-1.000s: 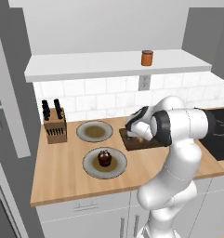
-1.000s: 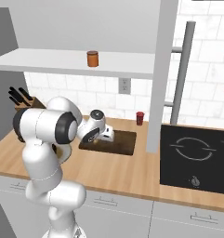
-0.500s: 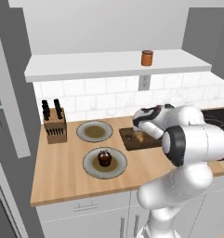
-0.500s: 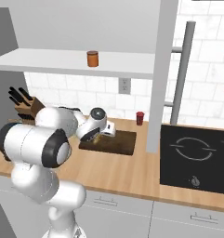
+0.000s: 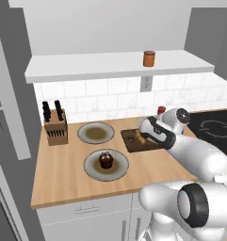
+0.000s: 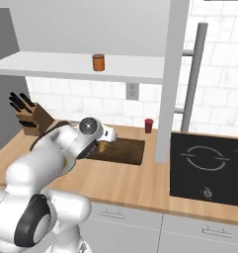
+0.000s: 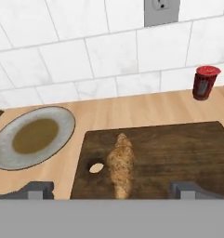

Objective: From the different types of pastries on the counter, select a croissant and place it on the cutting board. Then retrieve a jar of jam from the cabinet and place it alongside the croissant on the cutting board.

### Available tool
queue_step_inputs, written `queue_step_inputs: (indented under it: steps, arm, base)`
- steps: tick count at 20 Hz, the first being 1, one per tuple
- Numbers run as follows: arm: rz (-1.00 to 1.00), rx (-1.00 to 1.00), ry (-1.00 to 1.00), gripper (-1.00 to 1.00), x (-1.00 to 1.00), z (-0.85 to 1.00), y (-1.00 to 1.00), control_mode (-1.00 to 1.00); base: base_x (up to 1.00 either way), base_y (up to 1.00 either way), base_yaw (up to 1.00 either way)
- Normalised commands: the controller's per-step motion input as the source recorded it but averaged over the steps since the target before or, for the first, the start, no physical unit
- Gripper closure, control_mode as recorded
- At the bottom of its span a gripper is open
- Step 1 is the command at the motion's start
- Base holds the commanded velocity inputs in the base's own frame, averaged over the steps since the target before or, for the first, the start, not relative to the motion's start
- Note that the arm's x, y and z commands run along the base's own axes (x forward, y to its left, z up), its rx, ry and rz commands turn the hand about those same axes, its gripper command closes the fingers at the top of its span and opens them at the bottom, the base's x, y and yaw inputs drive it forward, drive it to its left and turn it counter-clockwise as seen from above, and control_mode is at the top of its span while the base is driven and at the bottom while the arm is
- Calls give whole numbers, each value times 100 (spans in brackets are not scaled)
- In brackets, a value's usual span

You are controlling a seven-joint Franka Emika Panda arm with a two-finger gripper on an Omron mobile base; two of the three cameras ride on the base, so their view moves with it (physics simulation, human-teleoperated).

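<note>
On the cutting board (image 7: 178,153), croissant (image 7: 120,169) released, claw (image 7: 111,189) now spread

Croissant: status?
Gripper open, above board. Croissant lying on board, free. Jam jar on shelf, path clear.

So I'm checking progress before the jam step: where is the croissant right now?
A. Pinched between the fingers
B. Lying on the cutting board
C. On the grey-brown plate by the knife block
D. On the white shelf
B: in the hand view the croissant lies flat on the dark cutting board, with the open fingers standing apart on either side of it.
</note>
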Motion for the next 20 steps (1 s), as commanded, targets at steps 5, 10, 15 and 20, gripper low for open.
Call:
queue_step_inputs:
  steps: [5,10,15,20]
  arm:
    - [-36,0,0,-100,-34,86,11,-100]
    - [-40,0,-5,-100,-46,98,0,-100]
    - [-2,2,-2,-100,-13,100,0,-100]
    - [2,1,0,-100,-41,100,0,-100]
  base:
    - [0,0,0]
    - [0,0,0]
    - [0,0,0]
    - [0,0,0]
